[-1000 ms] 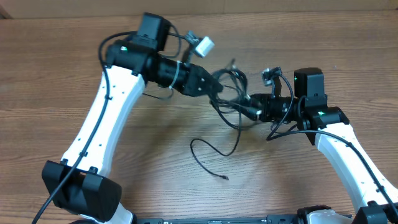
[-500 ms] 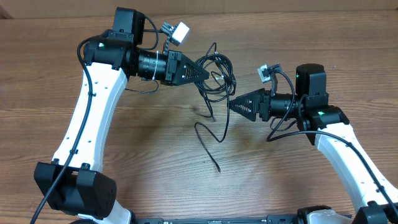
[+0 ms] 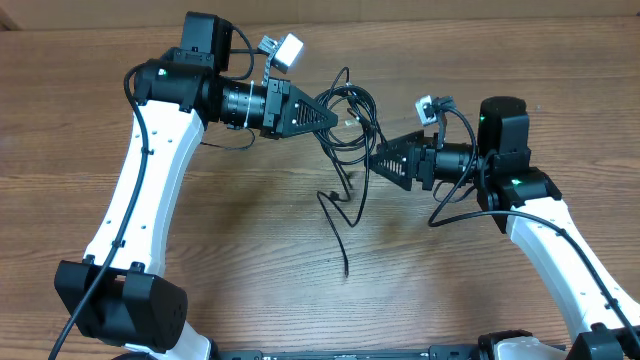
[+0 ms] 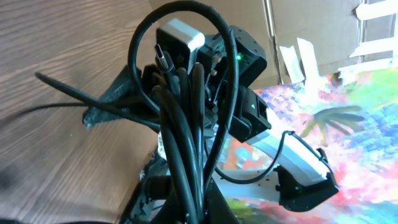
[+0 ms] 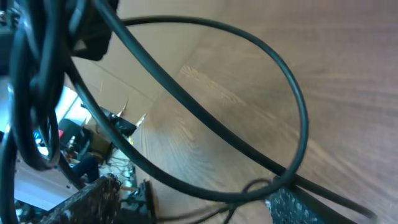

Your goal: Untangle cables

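The cables point(image 3: 350, 112) are thin black cords in a tangled coil, held above the wooden table. My left gripper point(image 3: 328, 116) is shut on the coil. In the left wrist view the cords point(image 4: 186, 124) rise from between the fingers point(image 4: 202, 202), with a silver-tipped plug point(image 4: 163, 59) near the top. One loose cord point(image 3: 338, 225) hangs down from the coil and ends above the table. My right gripper point(image 3: 374, 160) is open, just right of and below the coil. In the right wrist view a cord loop point(image 5: 249, 81) passes between its spread fingers point(image 5: 193, 205).
The wooden table point(image 3: 250, 250) under the cords is bare. The left arm point(image 3: 150, 170) reaches in from the front left and the right arm point(image 3: 550, 230) from the front right. Thicker black arm cables run by each wrist camera.
My left gripper pulled the coil up and to the left. My right gripper came apart from the bundle, then edged up toward it. The hanging cord swung and straightened.
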Available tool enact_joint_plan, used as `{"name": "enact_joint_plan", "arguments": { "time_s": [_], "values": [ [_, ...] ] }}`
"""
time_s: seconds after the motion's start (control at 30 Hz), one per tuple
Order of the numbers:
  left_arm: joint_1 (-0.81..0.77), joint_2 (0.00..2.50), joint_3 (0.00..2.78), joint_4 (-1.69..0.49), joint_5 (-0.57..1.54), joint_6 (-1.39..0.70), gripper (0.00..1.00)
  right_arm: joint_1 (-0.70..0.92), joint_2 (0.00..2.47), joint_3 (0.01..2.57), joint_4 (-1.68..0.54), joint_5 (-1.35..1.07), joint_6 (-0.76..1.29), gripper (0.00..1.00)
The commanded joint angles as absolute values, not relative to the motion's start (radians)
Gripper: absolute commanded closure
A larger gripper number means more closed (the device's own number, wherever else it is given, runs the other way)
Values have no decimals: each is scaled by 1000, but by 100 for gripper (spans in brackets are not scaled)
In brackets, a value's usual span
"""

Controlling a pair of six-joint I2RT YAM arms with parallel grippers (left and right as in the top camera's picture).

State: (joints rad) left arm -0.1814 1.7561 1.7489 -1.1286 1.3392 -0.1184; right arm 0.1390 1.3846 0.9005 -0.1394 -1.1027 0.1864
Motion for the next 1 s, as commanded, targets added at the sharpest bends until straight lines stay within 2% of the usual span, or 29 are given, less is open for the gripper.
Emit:
{"name": "enact_joint_plan", "arguments": {
  "time_s": [0.0,0.2,0.47,0.53,0.67,0.83,0.97],
  "values": [
    [-184,1739,1770,-1126,1415,-139,96,142,1369,916,-103,-1089,186,25],
    [-186,1739,1770,-1137,1441,-144,96,142,1369,916,-34,-1000,186,31],
    [-187,1739,1770,-1152,1430,-144,96,142,1369,916,9,-854,185,30],
    [-186,1739,1770,-1152,1429,-143,96,142,1369,916,12,-867,185,46],
    [-186,1739,1770,-1152,1409,-143,96,142,1369,916,-6,-945,186,96],
    [-186,1739,1770,-1176,1270,-142,96,142,1369,916,-140,-882,185,96],
    [-186,1739,1770,-1232,1082,-112,96,142,1369,916,-346,-644,185,96]
  ]
}}
